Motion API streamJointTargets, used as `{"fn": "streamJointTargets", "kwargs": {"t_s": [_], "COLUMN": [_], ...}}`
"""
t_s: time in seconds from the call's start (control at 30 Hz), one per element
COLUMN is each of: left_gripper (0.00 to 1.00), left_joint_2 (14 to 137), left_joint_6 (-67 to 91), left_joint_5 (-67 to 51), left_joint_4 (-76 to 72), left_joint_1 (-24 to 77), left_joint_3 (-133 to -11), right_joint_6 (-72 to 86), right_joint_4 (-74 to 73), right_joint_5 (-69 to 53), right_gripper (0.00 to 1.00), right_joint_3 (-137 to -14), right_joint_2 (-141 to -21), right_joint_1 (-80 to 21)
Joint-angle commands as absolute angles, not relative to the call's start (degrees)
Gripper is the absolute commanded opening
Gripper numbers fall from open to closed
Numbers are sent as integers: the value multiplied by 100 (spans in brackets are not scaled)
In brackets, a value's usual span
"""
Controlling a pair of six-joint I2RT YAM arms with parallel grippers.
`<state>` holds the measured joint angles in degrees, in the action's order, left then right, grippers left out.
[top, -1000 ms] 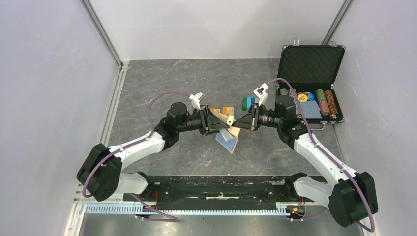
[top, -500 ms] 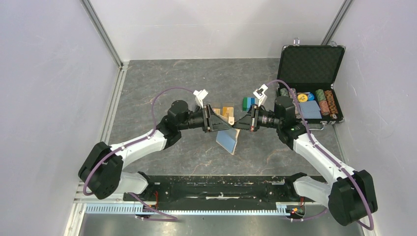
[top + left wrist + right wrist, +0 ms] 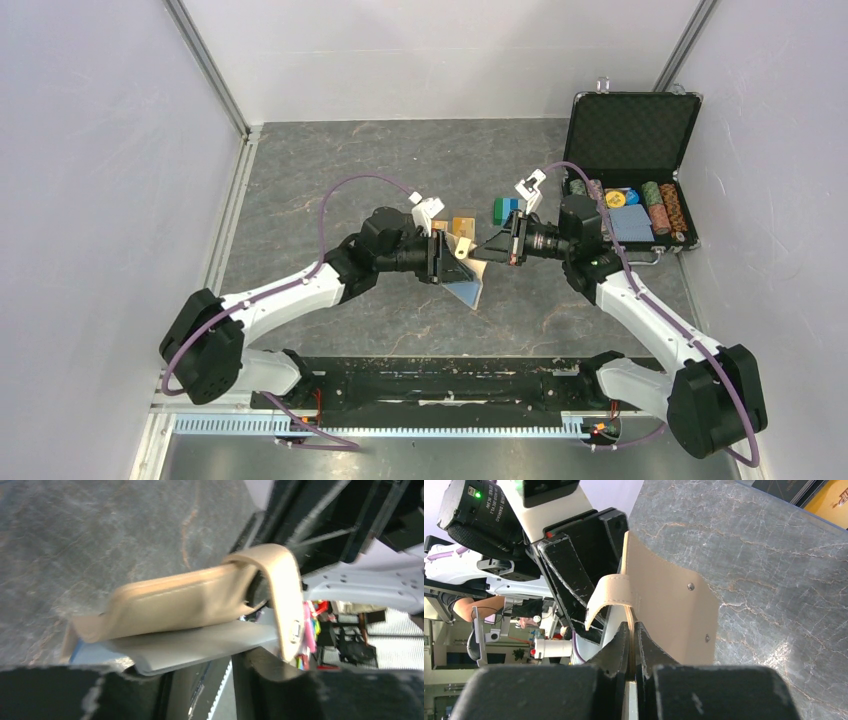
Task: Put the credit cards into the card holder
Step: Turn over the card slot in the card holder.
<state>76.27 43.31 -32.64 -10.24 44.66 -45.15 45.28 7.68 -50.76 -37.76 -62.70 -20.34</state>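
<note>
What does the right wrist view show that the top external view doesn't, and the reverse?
Only the right wrist: the right gripper pinched shut on a thin edge of the card holder, and two metal studs on its flap. Only the top external: the open chip case, the green-and-blue block stack and the holder's light-blue lining. Both: the holder between the two grippers, with the left gripper at its far side.

Beige-tan card holder with light-blue lining; orange-gold credit card; grey, veined worktop; green-and-blue blocks.
</note>
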Motion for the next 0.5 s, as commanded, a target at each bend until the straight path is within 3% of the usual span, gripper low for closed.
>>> {"fn": "streamJointTargets", "kwargs": {"t_s": [0.0,0.03,0.07,0.47], "left_gripper": [53,63,66,93], "left_joint_2": [7377,7335,7310,7092], "left_joint_6": [3424,3408,3386,2707], "left_joint_5": [-2019,-1867,-1819,-1893], "left_joint_4": [-36,-36,-36,230], "left_joint_1": [4491,4482,4477,4144], "left_joint_3": [-4782,-4752,-4746,-4790], "right_joint_6": [4667,4667,4666,4337], "right_joint_4": [1067,1056,1059,696], "right_joint_5": [-5317,-5325,-5335,-5536], "right_gripper": [0,0,0,0], "right_joint_3": [-3894,-3878,-3848,-3807], "right_joint_2": [-6229,-6221,-6206,-6275], "right_joint_1": [-2021,-2021,-2020,-2017]}}
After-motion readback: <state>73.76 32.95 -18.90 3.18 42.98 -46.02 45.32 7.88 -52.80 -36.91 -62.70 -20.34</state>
